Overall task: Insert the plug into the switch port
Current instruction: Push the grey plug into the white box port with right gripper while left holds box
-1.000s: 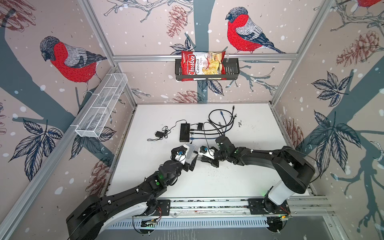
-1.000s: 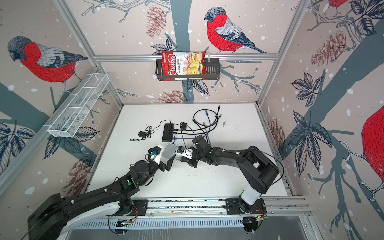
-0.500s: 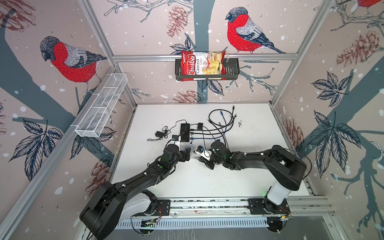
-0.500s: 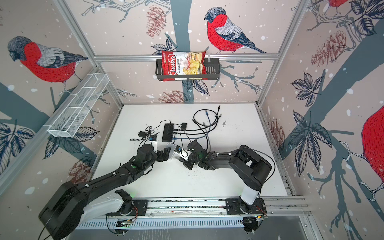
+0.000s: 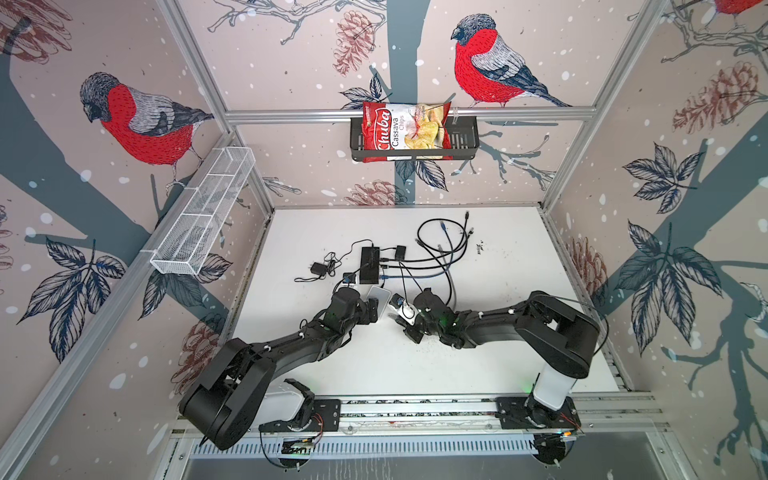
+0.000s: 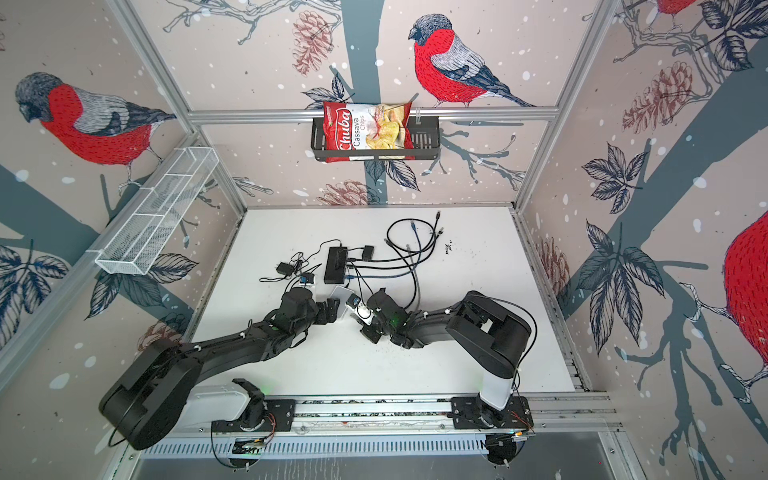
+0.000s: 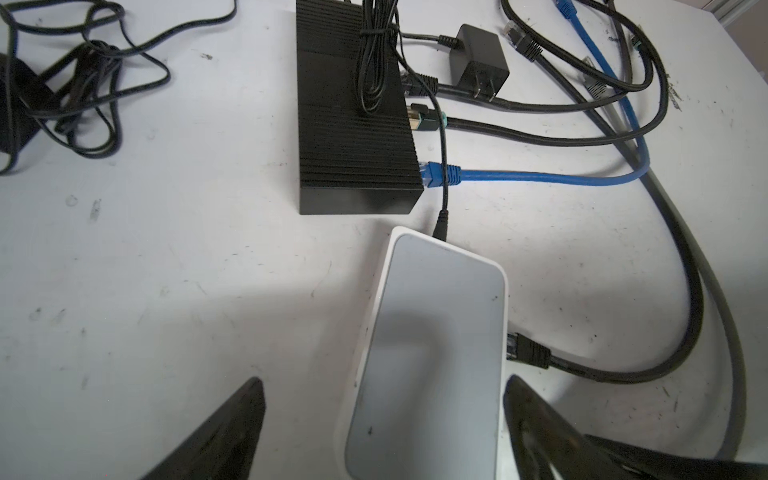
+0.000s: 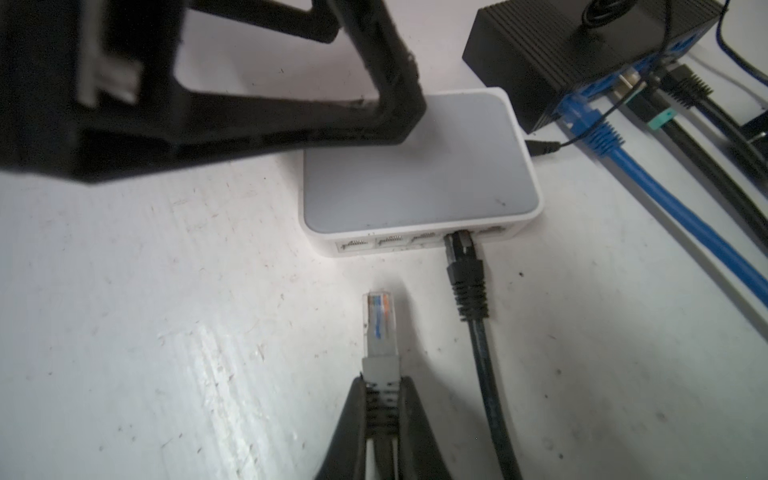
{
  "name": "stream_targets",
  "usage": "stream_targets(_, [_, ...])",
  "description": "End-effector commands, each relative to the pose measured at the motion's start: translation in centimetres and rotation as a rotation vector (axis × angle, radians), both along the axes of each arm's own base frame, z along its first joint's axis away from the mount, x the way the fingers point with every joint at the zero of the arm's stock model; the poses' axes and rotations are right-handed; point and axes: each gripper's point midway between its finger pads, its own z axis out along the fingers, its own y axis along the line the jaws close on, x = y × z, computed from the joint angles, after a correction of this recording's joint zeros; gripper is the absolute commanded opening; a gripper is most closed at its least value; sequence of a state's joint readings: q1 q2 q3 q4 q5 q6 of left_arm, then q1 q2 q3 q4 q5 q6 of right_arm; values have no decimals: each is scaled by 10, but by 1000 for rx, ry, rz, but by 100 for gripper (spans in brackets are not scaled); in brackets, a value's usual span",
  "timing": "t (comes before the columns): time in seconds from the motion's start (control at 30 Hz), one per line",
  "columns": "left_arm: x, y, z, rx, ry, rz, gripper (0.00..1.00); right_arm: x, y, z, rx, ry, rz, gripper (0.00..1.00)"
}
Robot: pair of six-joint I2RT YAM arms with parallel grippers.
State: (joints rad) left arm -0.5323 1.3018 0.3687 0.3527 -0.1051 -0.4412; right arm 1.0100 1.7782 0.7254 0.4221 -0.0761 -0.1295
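plug point(image 8: 379, 328): boot clamped in right tool point(image 8: 380, 399), just short of white switch point(image 8: 415, 166) port row, beside seated black cable point(image 8: 465, 274) | left tool point(image 7: 384, 384): jaws spread astride switch | risk: unbraced switch may slide on desk point(image 8: 166, 332); tilted plug may jam at port rim | text: bag point(image 5: 405, 131) reads "Chuba Cassava Chips"

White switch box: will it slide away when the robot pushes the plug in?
Probably: the white switch box looks like small, light plastic on a smooth table, so it could scoot. Its plugged-in black cable looks bendy, unlikely to hold it. The left gripper straddling it might.
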Motion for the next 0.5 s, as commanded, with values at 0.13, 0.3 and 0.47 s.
stream_targets(0.13, [12, -14, 4, -69, -41, -39, 86, 5, 12, 3, 33, 5, -32, 2])
stream_targets(0.3, [9, -22, -1, -106, -23, -75, 78, 6, 14, 2, 30, 11, -39, 2])
stream_targets(0.47, [3, -33, -4, -133, -2, -141, 72, 5, 19, 0, 35, 25, -29, 2])
